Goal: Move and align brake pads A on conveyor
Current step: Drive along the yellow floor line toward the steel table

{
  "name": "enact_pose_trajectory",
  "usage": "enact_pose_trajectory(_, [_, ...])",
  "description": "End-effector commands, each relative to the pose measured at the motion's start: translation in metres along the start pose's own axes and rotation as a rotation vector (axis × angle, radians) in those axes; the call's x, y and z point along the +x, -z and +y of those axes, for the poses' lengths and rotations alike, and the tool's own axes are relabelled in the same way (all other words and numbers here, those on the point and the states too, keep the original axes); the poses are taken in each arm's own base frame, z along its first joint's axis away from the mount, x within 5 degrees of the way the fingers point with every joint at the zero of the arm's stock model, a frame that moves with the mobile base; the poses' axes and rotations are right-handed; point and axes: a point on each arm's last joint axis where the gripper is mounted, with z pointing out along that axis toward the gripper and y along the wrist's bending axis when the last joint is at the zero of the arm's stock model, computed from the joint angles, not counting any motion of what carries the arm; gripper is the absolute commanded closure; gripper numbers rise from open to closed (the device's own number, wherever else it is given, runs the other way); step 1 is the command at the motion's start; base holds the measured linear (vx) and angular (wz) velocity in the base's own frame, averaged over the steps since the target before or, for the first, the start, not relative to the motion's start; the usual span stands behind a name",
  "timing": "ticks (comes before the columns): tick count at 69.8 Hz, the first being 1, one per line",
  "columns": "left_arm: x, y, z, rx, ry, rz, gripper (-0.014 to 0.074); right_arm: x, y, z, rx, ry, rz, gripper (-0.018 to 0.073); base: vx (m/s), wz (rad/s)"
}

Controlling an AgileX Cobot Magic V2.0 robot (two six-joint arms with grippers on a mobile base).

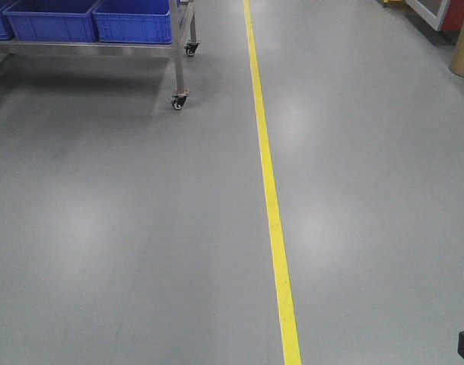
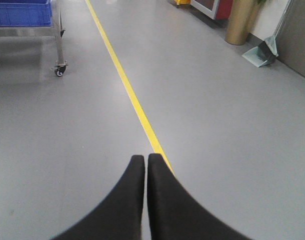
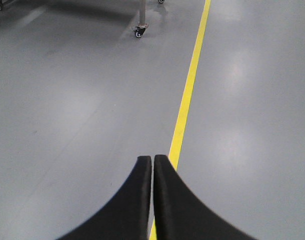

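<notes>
Closest to the lens, left gripper and right gripper: both clenched, black tips pressed together, holding nothing, hanging over the yellow line on grey floor. No sight of the brake pads or the conveyor in any view; cannot say where either lies. Probably a drive to make before any reaching. Risks: setting off without the belt in view and wandering wrong; clipping the steel cart left of the line, with blue bins on top and a caster nearest the line. Right of the line, further off, a gold pot and a dustpan by the wall.
</notes>
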Motion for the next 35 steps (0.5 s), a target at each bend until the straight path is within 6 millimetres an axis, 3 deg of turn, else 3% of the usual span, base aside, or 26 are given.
enact_pose_trajectory(1, [-0.0144, 0.0029, -0.0025, 0.021, -0.002, -0.092, 0.0603, -0.0139, 0.0027, -0.0006, 0.004, 0.02, -0.089, 0.0566, 0.41, 0.03])
enact_pose_trajectory(35, [-0.0144, 0.0029, -0.0025, 0.021, -0.002, -0.092, 0.0603, -0.0139, 0.0027, -0.0006, 0.004, 0.02, -0.089, 0.0566, 0.32, 0.04])
